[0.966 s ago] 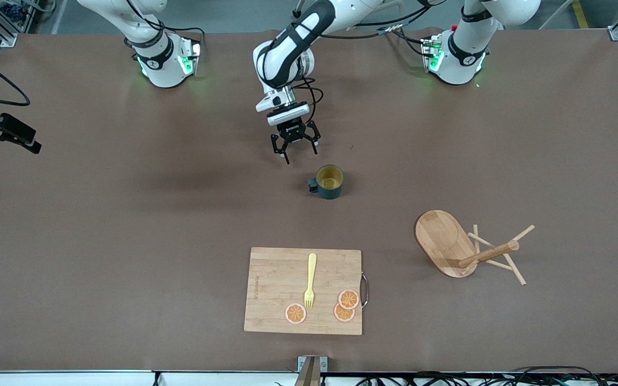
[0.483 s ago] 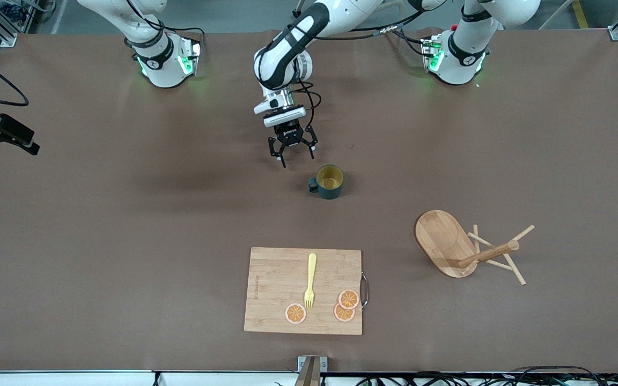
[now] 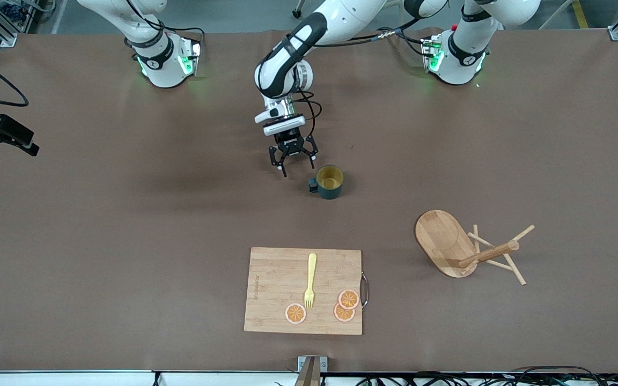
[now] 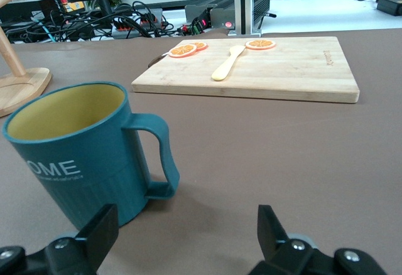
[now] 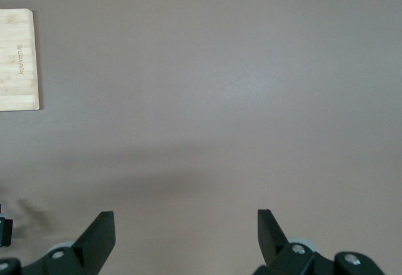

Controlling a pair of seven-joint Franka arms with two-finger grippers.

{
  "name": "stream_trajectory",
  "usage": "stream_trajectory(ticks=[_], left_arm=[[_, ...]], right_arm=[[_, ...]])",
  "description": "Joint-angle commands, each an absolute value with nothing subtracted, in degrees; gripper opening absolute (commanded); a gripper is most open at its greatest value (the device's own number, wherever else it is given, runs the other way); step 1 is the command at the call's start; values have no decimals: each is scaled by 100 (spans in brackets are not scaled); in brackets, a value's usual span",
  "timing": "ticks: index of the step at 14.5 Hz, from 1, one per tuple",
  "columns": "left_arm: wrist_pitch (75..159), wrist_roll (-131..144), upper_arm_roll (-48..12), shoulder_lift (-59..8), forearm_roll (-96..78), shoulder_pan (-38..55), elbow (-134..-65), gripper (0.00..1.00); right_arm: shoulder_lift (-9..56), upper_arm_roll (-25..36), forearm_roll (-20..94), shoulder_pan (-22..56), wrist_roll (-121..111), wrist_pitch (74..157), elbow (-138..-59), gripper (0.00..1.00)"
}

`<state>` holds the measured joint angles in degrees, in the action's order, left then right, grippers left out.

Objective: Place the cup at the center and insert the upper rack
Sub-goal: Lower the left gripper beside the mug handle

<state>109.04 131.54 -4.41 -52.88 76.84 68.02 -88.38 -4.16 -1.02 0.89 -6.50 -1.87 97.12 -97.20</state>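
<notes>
The cup (image 3: 329, 182) is dark teal with a yellow inside. It stands upright mid-table, its handle (image 4: 157, 156) toward the right arm's end. My left gripper (image 3: 293, 162) hangs low over bare table beside that handle. Its jaws are open and hold nothing. In the left wrist view the cup (image 4: 75, 149) sits just ahead of one finger (image 4: 100, 228), off the gap's line. The upper rack (image 3: 464, 249), a wooden mug tree, stands upright on its base toward the left arm's end. My right gripper (image 5: 186, 237) waits open over bare table.
A bamboo cutting board (image 3: 303, 290) lies nearer the front camera than the cup. It carries a yellow fork (image 3: 310, 281) and three orange slices (image 3: 347, 299). The rack's pegs (image 3: 513, 262) stick out above the table.
My left gripper has come down and drawn closer to the cup's handle side. The cup, the rack and the board have not moved.
</notes>
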Motion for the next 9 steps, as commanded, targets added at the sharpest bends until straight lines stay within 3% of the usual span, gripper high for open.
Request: stream_trajectory(ticks=[1, 9], left_arm=[[10828, 12807, -378, -5449, 7787, 6838, -8605, 98], [10969, 12718, -220, -5554, 7787, 6785, -8411, 93]], right_arm=[[-563, -149, 0, -686, -246, 9756, -9844, 100], [-563, -158, 0, -685, -246, 9738, -9844, 100]])
